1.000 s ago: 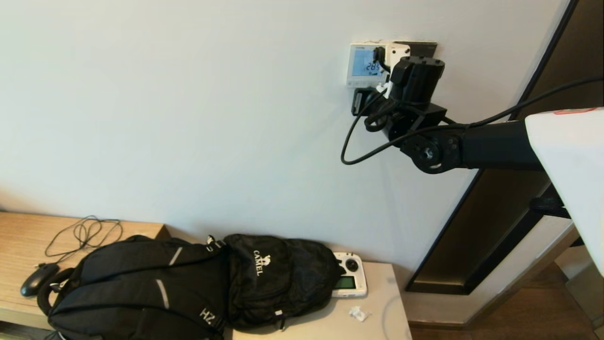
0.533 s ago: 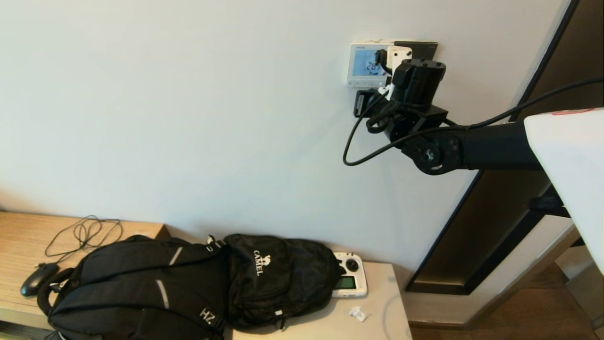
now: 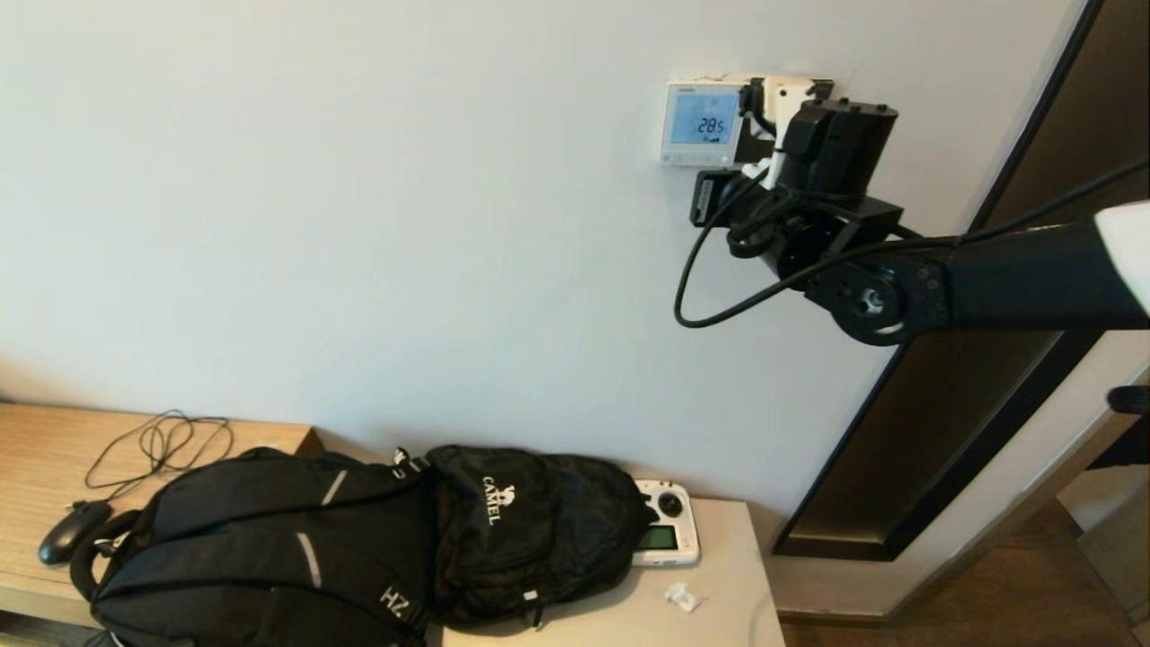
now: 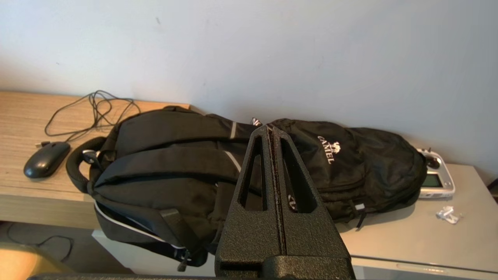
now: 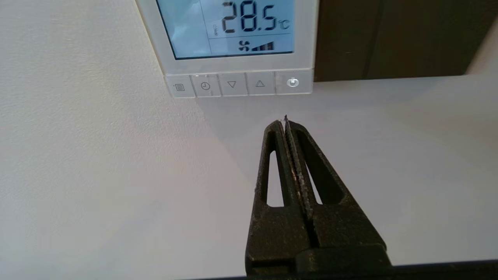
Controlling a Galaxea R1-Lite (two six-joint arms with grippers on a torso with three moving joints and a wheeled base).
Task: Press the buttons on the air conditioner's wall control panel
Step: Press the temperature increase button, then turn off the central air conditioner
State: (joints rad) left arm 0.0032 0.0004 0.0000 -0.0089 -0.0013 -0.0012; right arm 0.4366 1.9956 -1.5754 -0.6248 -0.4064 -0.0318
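Note:
The air conditioner's wall control panel is a small white square on the wall, its screen lit pale blue and reading 28.5. The buttons form a row along its bottom edge, also in the head view. My right gripper is shut and empty. Its tips point at the bare wall just below the power button at the row's end, apart from the panel. In the head view my right gripper sits beside the panel's right edge. My left gripper is shut and empty, parked over the black backpack.
A black plate is on the wall right of the panel. Below, a black backpack, a white handheld controller, a mouse and a cable lie on the desk. A dark door frame stands at the right.
My right arm has moved to the right, off the front of the panel. The screen, partly covered before, now shows in full.

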